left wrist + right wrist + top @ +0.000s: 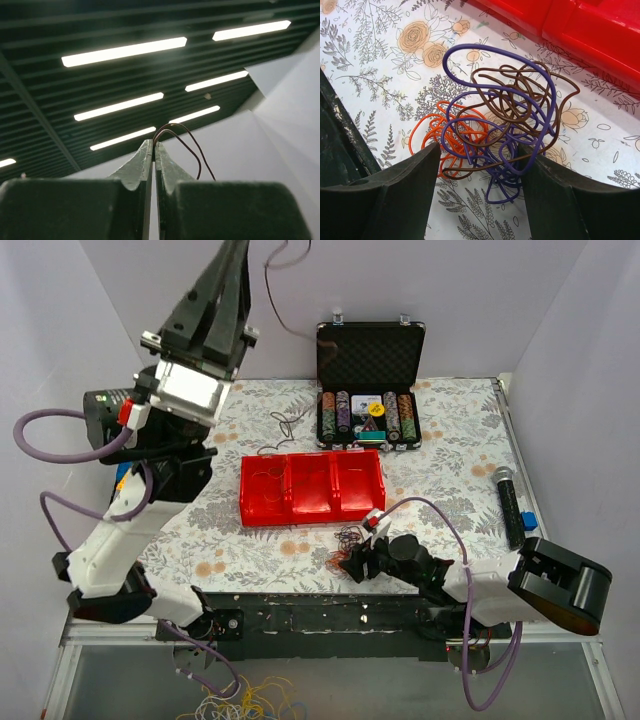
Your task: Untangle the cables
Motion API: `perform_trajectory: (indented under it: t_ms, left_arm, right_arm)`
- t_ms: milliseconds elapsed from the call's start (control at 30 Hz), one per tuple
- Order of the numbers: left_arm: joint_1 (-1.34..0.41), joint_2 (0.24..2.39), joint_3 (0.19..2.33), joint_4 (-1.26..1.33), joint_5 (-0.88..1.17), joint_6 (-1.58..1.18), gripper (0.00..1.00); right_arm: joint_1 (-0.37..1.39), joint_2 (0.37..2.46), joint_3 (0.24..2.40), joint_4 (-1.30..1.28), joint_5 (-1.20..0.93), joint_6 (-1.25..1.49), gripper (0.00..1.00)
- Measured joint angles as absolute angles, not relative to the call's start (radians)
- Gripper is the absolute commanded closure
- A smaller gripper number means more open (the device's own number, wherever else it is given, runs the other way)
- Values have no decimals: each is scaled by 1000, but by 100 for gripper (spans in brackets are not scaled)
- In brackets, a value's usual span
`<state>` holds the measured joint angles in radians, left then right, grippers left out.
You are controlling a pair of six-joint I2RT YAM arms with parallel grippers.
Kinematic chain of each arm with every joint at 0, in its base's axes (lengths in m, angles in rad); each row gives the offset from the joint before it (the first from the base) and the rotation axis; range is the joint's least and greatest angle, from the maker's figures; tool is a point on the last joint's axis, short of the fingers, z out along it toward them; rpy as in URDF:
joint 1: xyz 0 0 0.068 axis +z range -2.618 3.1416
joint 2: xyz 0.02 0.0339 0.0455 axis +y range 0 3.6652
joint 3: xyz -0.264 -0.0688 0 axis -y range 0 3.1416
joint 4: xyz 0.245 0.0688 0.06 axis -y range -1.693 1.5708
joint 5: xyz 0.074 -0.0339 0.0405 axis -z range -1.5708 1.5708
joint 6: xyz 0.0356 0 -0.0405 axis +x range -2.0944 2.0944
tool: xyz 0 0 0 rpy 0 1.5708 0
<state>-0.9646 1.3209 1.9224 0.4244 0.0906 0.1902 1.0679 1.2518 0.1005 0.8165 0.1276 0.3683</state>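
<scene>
Floral cloth (pixel 450 440) covers the table, with lilac walls behind it. A red tray (pixel 312 487) with three compartments sits mid-table. An open chip case (pixel 370 360) stands at its 1 o'clock and a microphone (pixel 508 502) lies out at 3 o'clock.

The tangle of cables (pixel 349 537) rests on the cloth at the tray's 5 o'clock, just beside its near wall. The right gripper (pixel 479 152) is down low on it, with its two fingers spread wide and the tangle between them. In the wrist view, orange loops (pixel 445 132) lie toward 9 o'clock of the bunch. Purple strands (pixel 470 55) arch over the top, and dark brown ones (pixel 520 95) knot through the middle (all thoroughly interwoven).

The left gripper (pixel 153 150) is raised high at the table's 11 o'clock, pointing at the ceiling lights. Its fingertips are pressed together on a dark brown wire (pixel 192 145). From above, that wire trails down in the air, ending near the case lid.
</scene>
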Motion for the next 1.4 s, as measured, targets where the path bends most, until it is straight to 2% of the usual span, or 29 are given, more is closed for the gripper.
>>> perform_trajectory:
  t_ms: [100,167,233,367,500,867,1067,1400]
  left_arm:
    - [-965,1466,2164,439,59,240,100]
    - [-964,1496,2221,428,31,260,100]
    - [-964,1460,2155,423,19,268,100]
    - [-965,1294,1857,418,11,274,100]
    - [-965,1204,1660,427,-21,269,100]
    - [-965,1127,1269,459,-158,258,100]
    - [-964,1122,1171,479,-195,246,100]
    - [-951,1124,1159,522,-223,205,100]
  right_arm:
    - [1068,1245,100,809,128,368,30]
    - [1068,1241,100,803,128,368,30]
    - [1068,1233,100,793,128,368,30]
    - [1068,1193,100,756,127,369,30]
    - [1068,1119,100,720,128,369,31]
    - [1068,937,92,622,160,378,31]
    - [1068,871,57,572,181,395,31]
    - [1068,806,50,526,204,416,31]
